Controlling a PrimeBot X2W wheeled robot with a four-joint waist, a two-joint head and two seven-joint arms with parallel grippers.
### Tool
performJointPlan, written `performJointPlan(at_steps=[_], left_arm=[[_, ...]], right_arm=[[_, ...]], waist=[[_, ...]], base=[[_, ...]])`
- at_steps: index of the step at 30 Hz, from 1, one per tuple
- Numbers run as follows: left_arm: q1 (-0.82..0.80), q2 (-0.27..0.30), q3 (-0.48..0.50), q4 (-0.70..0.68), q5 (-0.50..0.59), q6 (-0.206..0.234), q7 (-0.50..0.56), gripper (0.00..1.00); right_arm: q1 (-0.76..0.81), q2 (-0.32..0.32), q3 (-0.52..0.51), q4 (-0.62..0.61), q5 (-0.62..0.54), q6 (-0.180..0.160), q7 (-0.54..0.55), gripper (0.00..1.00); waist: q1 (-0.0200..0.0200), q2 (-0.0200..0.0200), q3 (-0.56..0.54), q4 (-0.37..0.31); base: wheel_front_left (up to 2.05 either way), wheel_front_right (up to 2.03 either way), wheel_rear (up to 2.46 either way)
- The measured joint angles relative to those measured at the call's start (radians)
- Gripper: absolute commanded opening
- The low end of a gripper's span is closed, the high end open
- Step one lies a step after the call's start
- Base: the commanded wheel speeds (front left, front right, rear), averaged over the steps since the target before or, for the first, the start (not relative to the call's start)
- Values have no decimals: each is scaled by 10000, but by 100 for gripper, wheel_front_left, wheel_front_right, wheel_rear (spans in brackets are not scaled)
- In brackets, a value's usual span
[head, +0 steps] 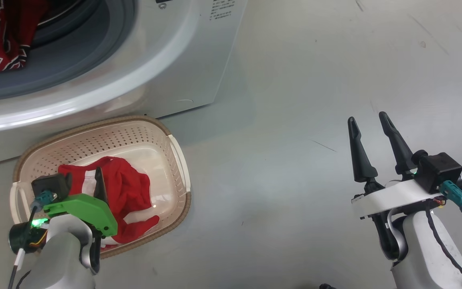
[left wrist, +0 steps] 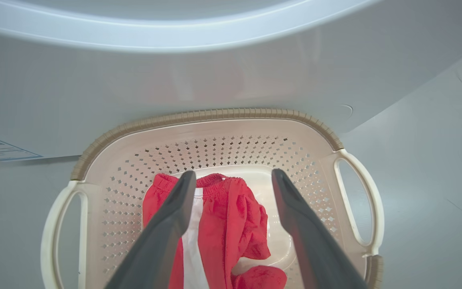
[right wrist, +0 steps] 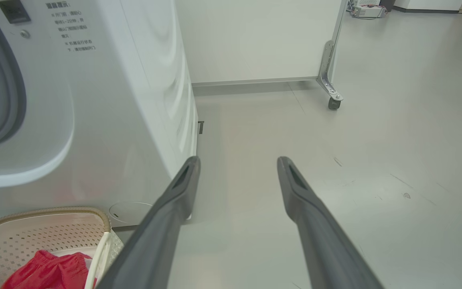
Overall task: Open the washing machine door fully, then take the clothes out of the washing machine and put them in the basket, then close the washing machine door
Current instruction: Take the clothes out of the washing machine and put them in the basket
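Left gripper [head: 90,182], head view: jaws spread, grasping nothing, low over basket [head: 106,120] at foot of washing machine [head: 175,48]. Red clothes [head: 126,188] inside, tail near rim, could spill over. Second garment [head: 2,36] sags at drum mouth, may drop.

Left wrist view: waistband points at machine, long axis runs back between fingers [left wrist: 167,224]; snag risk on lift.

Right wrist view: right gripper [right wrist: 238,160] open, empty, over floor [right wrist: 375,160].

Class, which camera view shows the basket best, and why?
The left wrist view: it looks down into the basket, showing both handles and the red garment inside. In the head view the left arm covers part of it; the right wrist view catches one corner.
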Motion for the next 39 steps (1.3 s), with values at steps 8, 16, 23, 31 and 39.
performJointPlan(at_steps=[8, 16, 23, 31, 39], left_arm=[[-9, -31, -174, 82, 136, -196, -545, 100], [-9, -69, -259, -694, 337, -282, -738, 100], [110, -111, -222, -2121, 639, -261, -763, 100], [967, -134, -171, -3521, 867, -127, -763, 100], [1974, -142, -224, -4558, 959, 8, -763, 100]], right_arm=[[46, -12, -178, 86, -23, 0, 0, 100], [291, -127, -274, 184, -234, 0, 0, 100], [695, -215, -389, 268, -380, -15, 0, 100], [1060, -324, -462, 291, -535, -33, 0, 100], [1491, -336, -537, 274, -637, -198, 0, 100]], waist=[[0, 0, -467, 307], [0, 0, -1072, 733], [0, 0, -1788, 1176], [0, 0, -2523, 1553], [0, 0, -3161, 1847]], base=[[0, 0, 0], [0, 0, 0], [0, 0, 0], [0, 0, 0], [0, 0, 0]])
